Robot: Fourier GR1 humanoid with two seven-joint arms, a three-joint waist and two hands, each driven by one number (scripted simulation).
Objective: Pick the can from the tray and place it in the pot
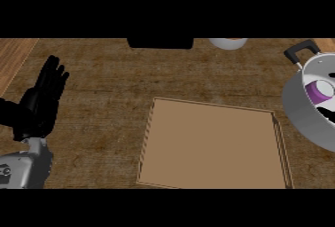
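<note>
Left hand (40,104): resting open at the left edge, fingers up.
Tray (212,146): bare, mid-tabletop.
Pot (304,111): holds the purple-and-white can (322,91).
Right hand (327,116): partly visible inside the pot; grip unclear. Best lift straight up, avoiding the rim.

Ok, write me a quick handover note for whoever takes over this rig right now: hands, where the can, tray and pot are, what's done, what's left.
Left hand: open, fingers straight up, resting at the view's left edge, holding nothing.
Right hand: only dark shapes over the pot at the right edge, too little to tell its fingers.
Tray: mid-counter, nothing on it.
Pot: at the right edge, partly cut off, black handle at its top.
Can: white and purple, inside the pot.
Done: the can is off the tray and in the pot.
Left: confirm that the right hand has let go, then draw it clear of the pot.
</note>
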